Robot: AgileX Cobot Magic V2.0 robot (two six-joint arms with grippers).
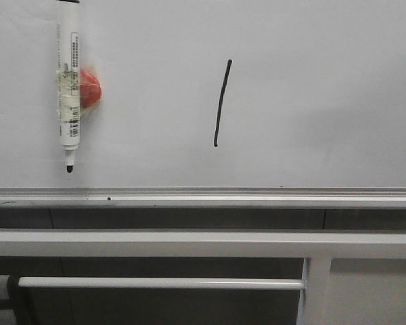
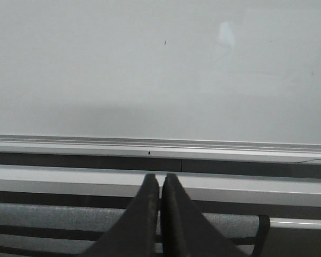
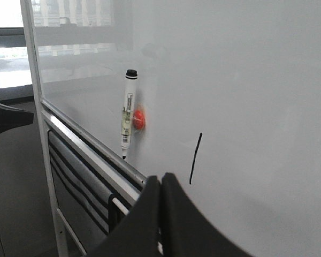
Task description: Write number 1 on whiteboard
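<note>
Both pincers, left (image 2: 160, 184) and right (image 3: 160, 184), were closed and empty, so the number 1 (image 1: 222, 103) on the whiteboard (image 1: 325, 81) looked finished and best left unsmudged.

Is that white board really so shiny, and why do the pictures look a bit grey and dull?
Right wrist view: the whiteboard mirrors bright windows in its upper corner, so it is glossy; the number 1 stays sharp. Left wrist view: a soft shadow band lies above the rail and a faint pale glare patch shows higher up. Front view: flat, even, greyish light; the marker is crisp.
</note>
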